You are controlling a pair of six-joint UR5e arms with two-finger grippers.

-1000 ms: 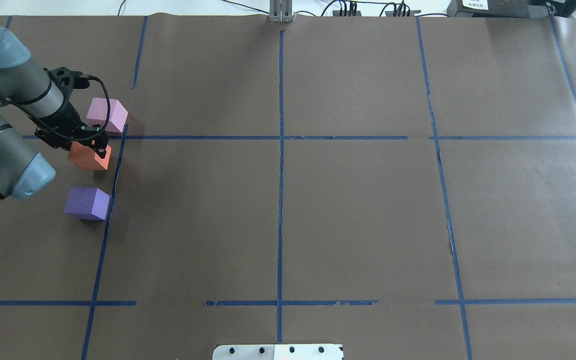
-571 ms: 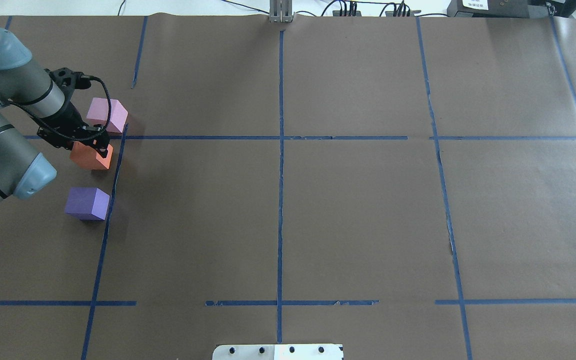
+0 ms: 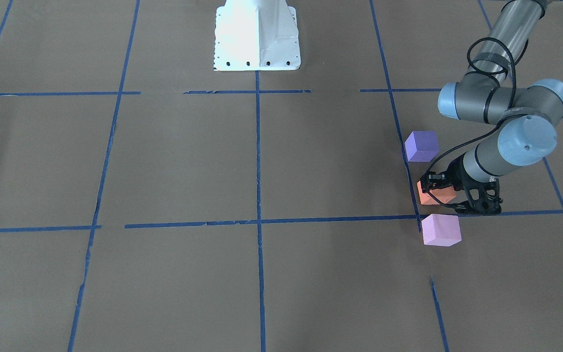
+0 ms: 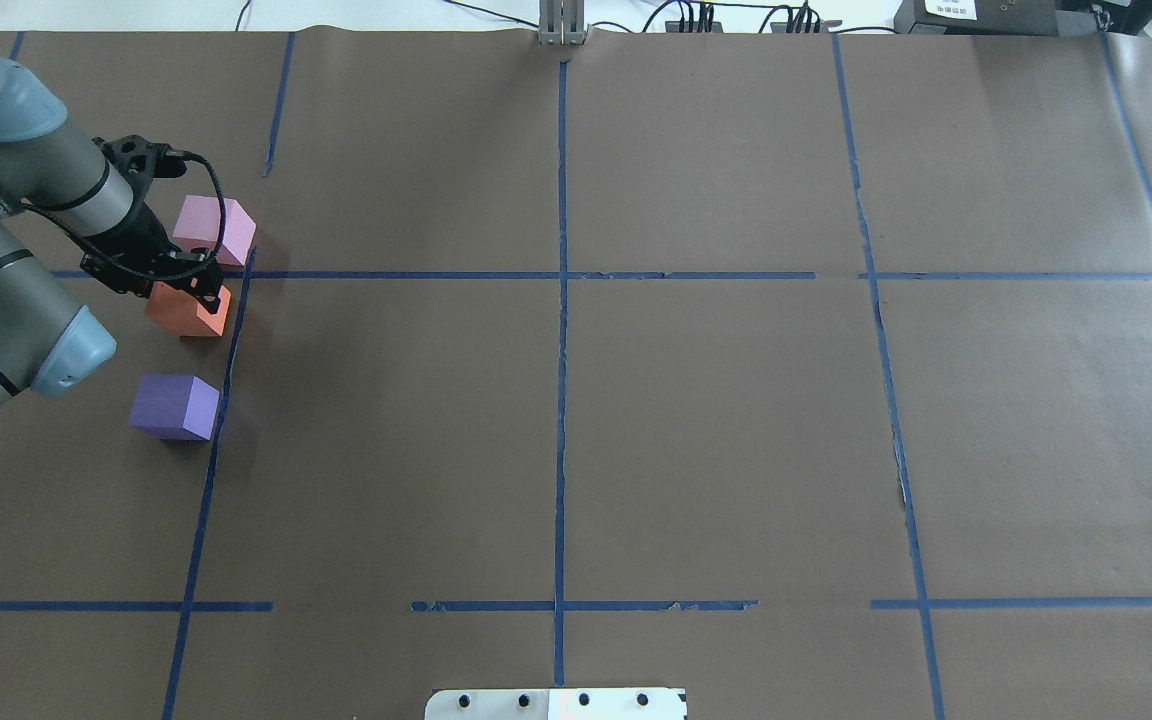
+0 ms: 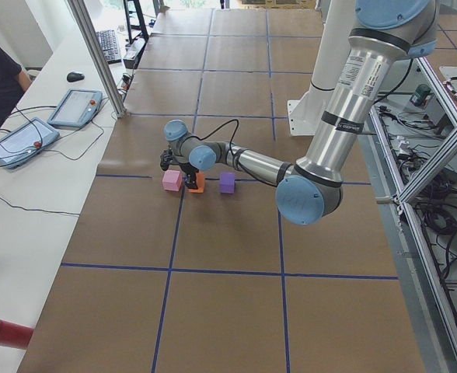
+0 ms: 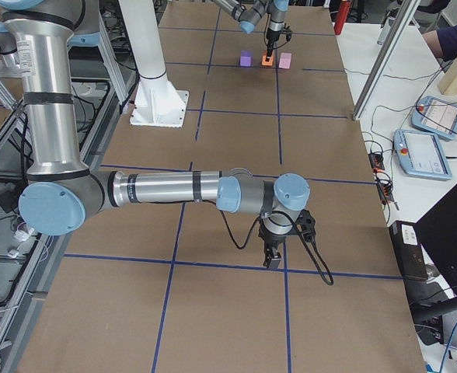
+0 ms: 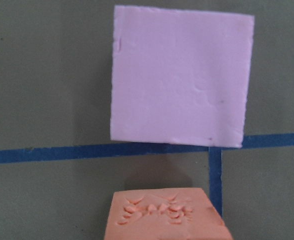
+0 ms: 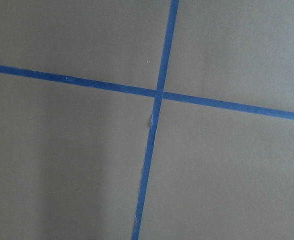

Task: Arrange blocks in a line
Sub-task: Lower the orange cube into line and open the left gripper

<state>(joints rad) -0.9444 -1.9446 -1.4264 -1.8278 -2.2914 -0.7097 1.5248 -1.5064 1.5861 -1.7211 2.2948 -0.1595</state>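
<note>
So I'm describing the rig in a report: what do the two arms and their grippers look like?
The left arm and right arm are silver-grey tubes with pale blue joint caps and black rings at the joints. The left gripper and right gripper are black two-finger units, each with a black cable looping off the wrist.

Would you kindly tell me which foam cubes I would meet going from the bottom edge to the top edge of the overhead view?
violet-purple foam cube → orange foam cube → pale pink-lilac foam cube
</note>
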